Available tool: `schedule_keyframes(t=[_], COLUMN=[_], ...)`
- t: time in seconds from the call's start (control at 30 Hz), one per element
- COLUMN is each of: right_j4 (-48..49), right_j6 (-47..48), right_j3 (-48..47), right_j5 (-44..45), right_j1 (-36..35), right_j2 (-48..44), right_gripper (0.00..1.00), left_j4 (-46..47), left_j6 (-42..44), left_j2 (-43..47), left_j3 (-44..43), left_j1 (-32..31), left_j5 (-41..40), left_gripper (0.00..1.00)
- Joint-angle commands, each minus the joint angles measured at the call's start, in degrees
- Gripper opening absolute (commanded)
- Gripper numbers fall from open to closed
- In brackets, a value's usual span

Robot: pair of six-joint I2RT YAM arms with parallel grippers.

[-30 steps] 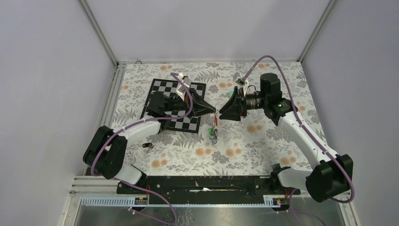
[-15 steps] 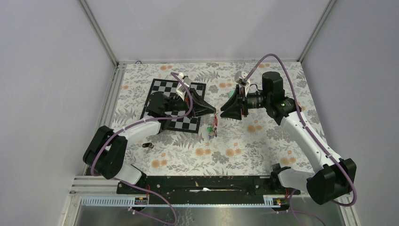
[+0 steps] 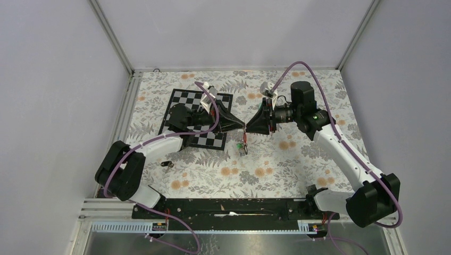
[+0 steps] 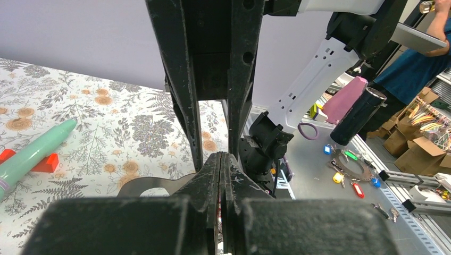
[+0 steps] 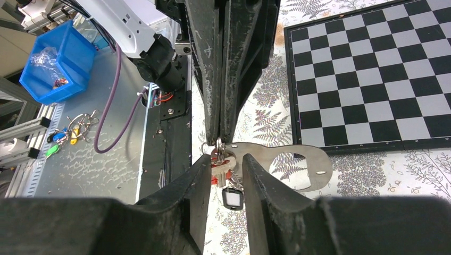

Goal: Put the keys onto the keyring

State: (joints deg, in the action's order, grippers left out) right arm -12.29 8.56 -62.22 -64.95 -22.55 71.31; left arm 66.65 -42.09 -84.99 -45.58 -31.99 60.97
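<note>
Over the middle of the table my left gripper [image 3: 242,128] is shut on the top of the keyring [image 5: 290,164], a flat grey metal loop with an oval opening. A bunch of keys [image 5: 222,166] hangs below its fingertips [image 5: 218,135], with a red tag and a black tag [image 5: 232,198] at the bottom. My right gripper [image 5: 223,167] faces it tip to tip [image 3: 251,129], open, with one finger on either side of the hanging keys. In the left wrist view my left gripper [image 4: 220,159] shows pressed shut, with the keyring [image 4: 154,186] just behind its tips.
A black-and-white checkerboard [image 3: 199,119] lies under the left arm. A teal tube lies on the floral cloth. A small dark object [image 3: 167,164] rests near the left arm's elbow.
My right gripper has barely moved, its tip still close to the left gripper's tip. The hanging keys have swung slightly. The left arm has stayed in place.
</note>
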Motion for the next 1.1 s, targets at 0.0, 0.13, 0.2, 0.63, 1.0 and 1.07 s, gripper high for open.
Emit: schedule_keyframes(t=[0.0, 0.13, 0.2, 0.63, 1.0, 1.07], right_j4=[2.2, 2.5, 2.8, -14.0, -39.9, -42.1], right_j6=[0.1, -0.2, -0.3, 13.3, 27.6, 28.1], right_j3=[-1.8, -1.7, -1.4, -8.3, -21.3, -23.0], right_j5=[0.1, -0.2, -0.4, 7.8, 27.8, 29.5], right_j1=[-0.7, -1.1, -1.2, -1.7, -8.0, -8.6], right_j2=[0.1, 0.2, 0.2, 0.5, 6.2, 7.1], right_gripper=[0.33, 0.24, 0.18, 0.00, 0.00, 0.00], left_j4=[4.7, 4.8, 4.9, -3.5, -47.8, -50.8], left_j6=[-0.4, -0.3, -0.4, 9.1, 41.1, 44.1], left_j2=[-0.4, -0.4, -0.5, 1.7, 1.7, 1.3], left_j3=[-1.0, -1.0, -1.0, -1.6, -15.7, -16.5], left_j1=[-0.3, -0.3, -0.3, -0.2, -0.3, -0.4], left_j5=[-1.9, -1.9, -1.9, 2.1, 5.9, 6.0], left_gripper=[0.00, 0.00, 0.00, 0.15, 0.44, 0.43])
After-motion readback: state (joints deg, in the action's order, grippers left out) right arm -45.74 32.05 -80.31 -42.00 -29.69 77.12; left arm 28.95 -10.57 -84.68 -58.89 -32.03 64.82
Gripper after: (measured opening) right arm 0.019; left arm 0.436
